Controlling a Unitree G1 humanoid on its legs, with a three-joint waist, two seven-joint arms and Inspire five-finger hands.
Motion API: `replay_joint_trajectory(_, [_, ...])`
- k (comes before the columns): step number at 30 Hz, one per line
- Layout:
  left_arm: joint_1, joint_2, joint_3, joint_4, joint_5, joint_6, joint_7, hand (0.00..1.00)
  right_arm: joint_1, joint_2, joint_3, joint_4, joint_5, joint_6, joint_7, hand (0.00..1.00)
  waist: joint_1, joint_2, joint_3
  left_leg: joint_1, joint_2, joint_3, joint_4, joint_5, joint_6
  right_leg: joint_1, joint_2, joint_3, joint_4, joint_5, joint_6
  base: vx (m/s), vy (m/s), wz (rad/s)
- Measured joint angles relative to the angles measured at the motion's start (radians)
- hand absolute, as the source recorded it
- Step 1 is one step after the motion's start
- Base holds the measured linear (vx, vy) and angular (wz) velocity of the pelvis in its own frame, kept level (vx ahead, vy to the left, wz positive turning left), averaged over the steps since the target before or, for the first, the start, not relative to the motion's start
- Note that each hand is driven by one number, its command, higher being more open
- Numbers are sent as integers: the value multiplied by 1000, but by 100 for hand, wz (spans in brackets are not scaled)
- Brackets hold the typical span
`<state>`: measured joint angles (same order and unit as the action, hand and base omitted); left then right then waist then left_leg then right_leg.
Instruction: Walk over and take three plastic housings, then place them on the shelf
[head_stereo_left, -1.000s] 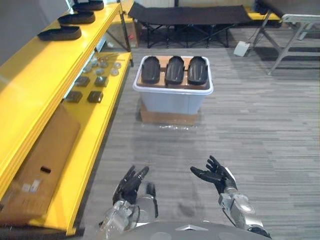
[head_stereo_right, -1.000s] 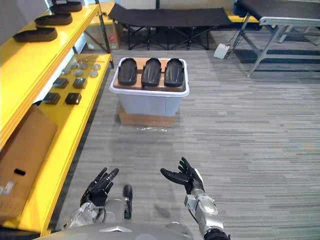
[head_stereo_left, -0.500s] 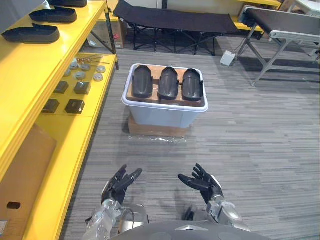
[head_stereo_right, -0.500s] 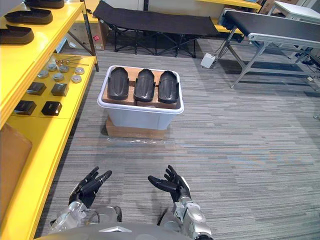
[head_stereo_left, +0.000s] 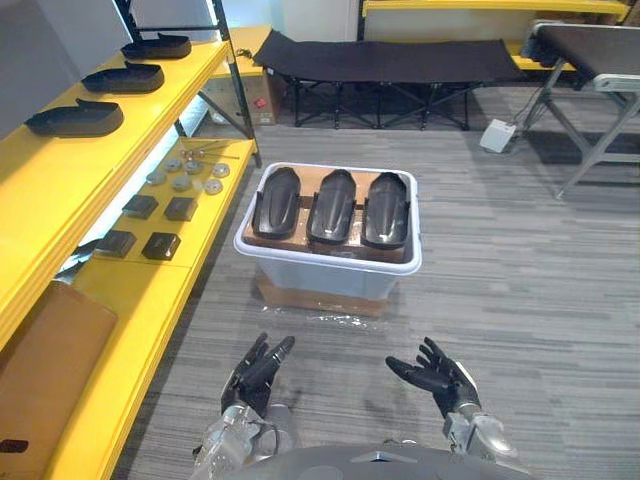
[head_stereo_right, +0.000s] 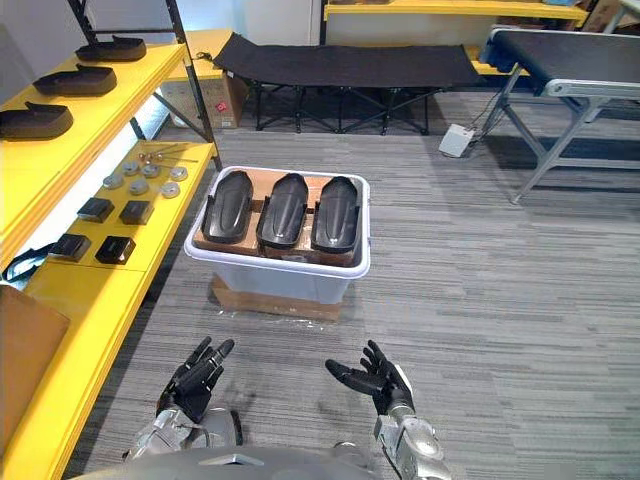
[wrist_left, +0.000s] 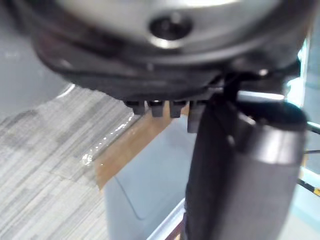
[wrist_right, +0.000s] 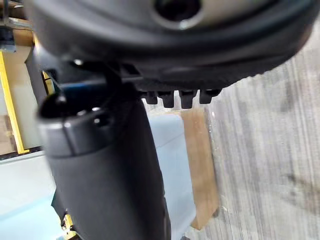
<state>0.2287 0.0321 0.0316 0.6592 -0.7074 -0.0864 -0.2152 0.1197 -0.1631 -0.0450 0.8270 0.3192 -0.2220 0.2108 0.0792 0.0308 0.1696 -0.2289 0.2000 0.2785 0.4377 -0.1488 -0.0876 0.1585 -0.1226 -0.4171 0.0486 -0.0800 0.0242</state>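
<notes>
Three black plastic housings (head_stereo_left: 333, 206) lie side by side on brown cardboard across the top of a white bin (head_stereo_left: 330, 272), which stands on a cardboard box on the floor ahead. Three more black housings (head_stereo_left: 75, 118) rest on the top board of the yellow shelf (head_stereo_left: 60, 190) at the left. My left hand (head_stereo_left: 256, 370) and right hand (head_stereo_left: 434, 372) are held low in front of me, both open with straight fingers and holding nothing, well short of the bin. The bin's wall (wrist_left: 150, 175) shows past the left hand in its wrist view.
The yellow shelf's lower board holds small black blocks (head_stereo_left: 160, 245), round metal parts (head_stereo_left: 185, 178) and a flat cardboard box (head_stereo_left: 45, 370). A black folding cot (head_stereo_left: 390, 60) stands behind the bin, and a grey conveyor frame (head_stereo_left: 590, 50) stands at the far right. Grey carpet surrounds the bin.
The camera has moved closer to the bin, which sits larger and lower in view. Both hands stay open and low.
</notes>
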Motion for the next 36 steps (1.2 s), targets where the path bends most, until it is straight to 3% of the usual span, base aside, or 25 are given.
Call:
replay_joint_trajectory(1, [3,-3,0,-7,2,-1,-4,100,-4,-1,1,-5,0,-13,-4,100,11,8,2,-3,-24,7,-160,102,-9,7,6,-3,-1,-4,27,360,139,-4])
replay_joint_trajectory(2, [11,-7,0,-13,3,-3,-7,100,-5,-7,2,-13,0,-23,-6,100,25,27,6,3,-32,8,-247,251,16,21,23,4,-1,-20,50,303,132,-20])
replay_joint_trajectory(3, [10,-7,5,-10,5,-3,-9,100,-11,5,10,-11,1,-24,-14,100,31,22,10,21,-40,14,-250,260,95,34,16,12,-2,-25,60,298,135,-17])
replay_joint_trajectory(5, [-5,19,9,-22,12,-9,-16,100,-19,33,60,-51,1,-25,-23,100,33,-47,25,38,-84,43,-271,221,86,42,-23,5,-18,-32,75,252,80,-8])
replay_joint_trajectory(6, [-12,32,8,-21,12,-12,-16,100,-27,42,70,-67,1,-31,-25,100,33,-63,32,35,-96,56,-250,194,100,52,-41,3,-22,-34,84,233,51,-12])
replay_joint_trajectory(9, [-14,20,11,-33,37,-28,0,100,-29,42,76,-96,6,-62,-56,100,32,-52,34,50,-104,72,-175,95,122,45,-91,-7,82,-47,107,219,73,-15])
replay_joint_trajectory(11, [0,16,15,-58,51,-29,7,100,-2,45,76,-169,21,-76,-75,100,25,-42,34,82,-106,77,-187,83,124,2,-122,-9,214,-49,107,132,128,-14])
replay_joint_trajectory(13, [34,33,23,-142,45,-27,31,100,59,61,75,-346,20,-91,-87,100,9,-61,32,120,-112,85,-218,82,142,-61,-168,-14,354,-42,104,151,128,-14])
replay_joint_trajectory(14, [36,42,26,-156,41,-27,39,100,66,63,74,-385,19,-93,-87,100,1,-66,29,122,-109,83,-220,78,140,-65,-173,-21,360,-50,97,140,15,-13])
replay_joint_trajectory(16, [15,76,27,-158,-1,-27,64,100,80,62,47,-533,20,-99,-53,100,-16,-66,29,139,-93,80,-250,75,127,-91,-162,-33,305,-82,52,120,-34,-8])
replay_joint_trajectory(19, [0,103,55,-145,-52,-49,76,100,125,62,18,-689,20,-100,-7,100,-44,-66,28,146,-75,41,-262,88,89,-121,-133,12,210,-72,62,116,-120,34])
replay_joint_trajectory(20, [6,116,67,-110,-80,-65,77,100,157,62,7,-734,21,-98,21,100,-50,-102,9,159,-87,23,-268,102,77,-121,-123,41,133,15,73,132,-169,51])
replay_joint_trajectory(21, [10,124,75,-101,-86,-68,76,100,169,62,4,-749,23,-93,33,100,-50,-121,6,165,-95,20,-268,106,70,-123,-124,43,119,54,87,119,-173,43])
replay_joint_trajectory(22, [11,124,86,-80,-90,-70,76,100,178,58,-4,-758,26,-87,48,100,-49,-124,4,171,-93,11,-268,107,61,-103,-124,34,118,36,95,116,-176,13])
replay_joint_trajectory(25, [72,65,111,-47,-147,-74,72,100,179,40,-34,-796,57,-39,69,100,-29,-103,-2,177,-50,7,-313,139,17,-74,-58,28,26,36,93,116,-210,-3])
replay_joint_trajectory(29, [137,-2,131,0,-163,-87,28,100,184,30,-78,-793,59,36,36,100,-28,-85,-2,176,-17,8,-326,150,-5,-60,-20,3,-1,31,79,40,-125,5])
replay_joint_trajectory(36, [123,24,88,-3,-139,-86,-41,100,65,-9,-104,-642,53,43,-153,100,-27,-66,21,178,-32,16,-318,152,5,-57,-50,-17,21,20,77,-30,13,3])
